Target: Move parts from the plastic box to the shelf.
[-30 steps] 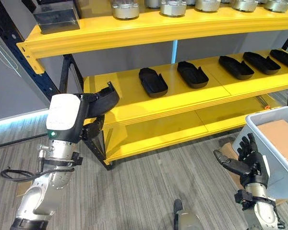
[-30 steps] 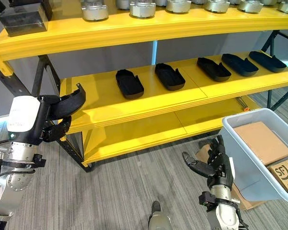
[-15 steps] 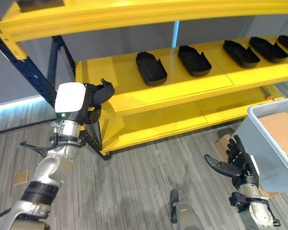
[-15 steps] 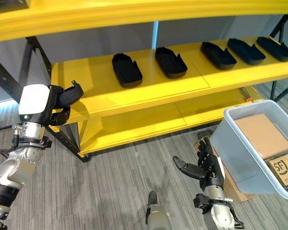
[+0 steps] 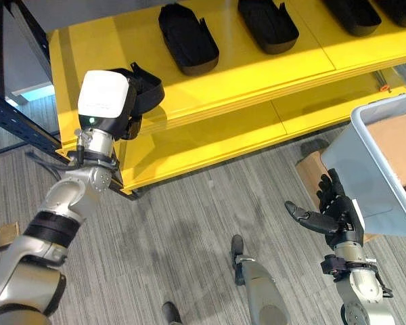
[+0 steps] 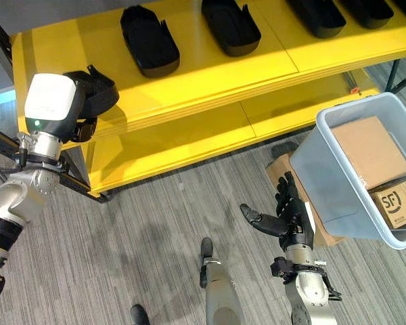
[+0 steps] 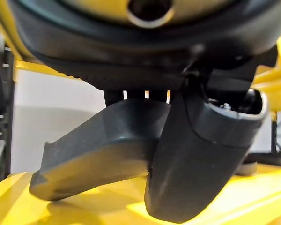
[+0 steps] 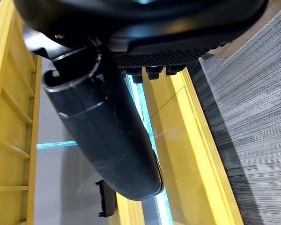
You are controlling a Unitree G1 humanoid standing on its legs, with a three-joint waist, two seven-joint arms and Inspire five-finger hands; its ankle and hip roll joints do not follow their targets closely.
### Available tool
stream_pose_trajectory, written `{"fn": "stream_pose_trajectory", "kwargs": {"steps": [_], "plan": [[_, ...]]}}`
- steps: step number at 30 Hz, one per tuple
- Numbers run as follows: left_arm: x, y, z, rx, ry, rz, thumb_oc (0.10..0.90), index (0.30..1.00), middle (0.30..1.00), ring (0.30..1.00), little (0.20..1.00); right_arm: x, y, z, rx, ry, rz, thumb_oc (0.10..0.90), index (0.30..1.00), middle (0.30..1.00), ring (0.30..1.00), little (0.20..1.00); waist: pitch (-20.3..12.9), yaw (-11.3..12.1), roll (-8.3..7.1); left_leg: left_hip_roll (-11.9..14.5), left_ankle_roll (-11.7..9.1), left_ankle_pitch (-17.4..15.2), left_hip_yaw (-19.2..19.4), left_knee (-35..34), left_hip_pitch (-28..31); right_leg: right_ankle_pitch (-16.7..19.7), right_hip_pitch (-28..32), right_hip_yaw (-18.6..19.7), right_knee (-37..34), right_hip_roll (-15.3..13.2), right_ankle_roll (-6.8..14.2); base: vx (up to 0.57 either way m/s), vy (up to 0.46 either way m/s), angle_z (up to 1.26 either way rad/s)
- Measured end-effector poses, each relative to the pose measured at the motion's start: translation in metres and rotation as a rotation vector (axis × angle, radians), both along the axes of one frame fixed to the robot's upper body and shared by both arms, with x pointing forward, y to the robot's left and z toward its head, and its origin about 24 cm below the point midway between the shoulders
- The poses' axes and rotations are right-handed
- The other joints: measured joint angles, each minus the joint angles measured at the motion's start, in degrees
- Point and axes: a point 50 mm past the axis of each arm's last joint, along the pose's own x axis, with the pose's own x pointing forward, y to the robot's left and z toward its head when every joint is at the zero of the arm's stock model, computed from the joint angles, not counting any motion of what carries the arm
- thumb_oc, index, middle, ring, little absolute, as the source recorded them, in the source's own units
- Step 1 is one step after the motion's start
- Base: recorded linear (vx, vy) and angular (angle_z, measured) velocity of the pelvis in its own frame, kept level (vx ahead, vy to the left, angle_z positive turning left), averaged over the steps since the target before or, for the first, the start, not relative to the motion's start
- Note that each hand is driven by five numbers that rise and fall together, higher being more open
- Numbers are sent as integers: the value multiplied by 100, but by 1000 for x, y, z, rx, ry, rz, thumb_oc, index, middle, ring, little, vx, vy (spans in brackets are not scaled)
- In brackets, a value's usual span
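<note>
Left hand [image 5: 132, 95] clamps black moulded plastic part [image 7: 98, 150] over left end of yellow metal shelf [image 5: 210, 81]. Right hand [image 5: 331, 213] unclenched, beside grey plastic box [image 5: 365, 176].

You've got grey striped carpet floor [image 5: 189, 223] underfoot, a dark blue steel upright [image 5: 7, 112] off to your left, and some flattened cardboard [image 6: 284, 177] lying on that floor.

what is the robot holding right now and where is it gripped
The left hand is curled round a black part near one end, over the yellow shelf. The right hand is open and holds nothing.
</note>
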Motion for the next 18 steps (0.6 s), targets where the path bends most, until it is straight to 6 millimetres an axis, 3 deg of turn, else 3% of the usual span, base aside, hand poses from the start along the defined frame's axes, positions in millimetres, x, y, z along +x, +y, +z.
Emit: {"fn": "stream_pose_trajectory", "kwargs": {"steps": [7, 14, 18], "plan": [[-3, 21, 3, 185, 47, 62, 400, 300, 300, 300, 300, 2, -3, 6, -21, -34, -5, 900, 1000, 1000, 1000, 1000, 114, -24, 188, 19, -7, 5, 107, -110, 2, -19, -80, -7, 12, 17, -10, 8, 1, -4], [-3, 34, -6, 380, 139, 97, 400, 300, 300, 300, 300, 7, -3, 13, -27, -75, -7, 900, 1000, 1000, 1000, 1000, 119, -12, 198, -17, -9, 6, 106, -136, -2, -25, -89, -7, 12, 8, -1, -1, 16, 1], [1, 30, -3, 481, 152, 89, 400, 300, 300, 300, 300, 7, -5, 16, -37, -92, -12, 900, 1000, 1000, 1000, 1000, 119, 29, 198, -24, -8, 6, 106, -138, -11, -26, -92, -7, 13, -15, 1, -4, 31, 1]]}}
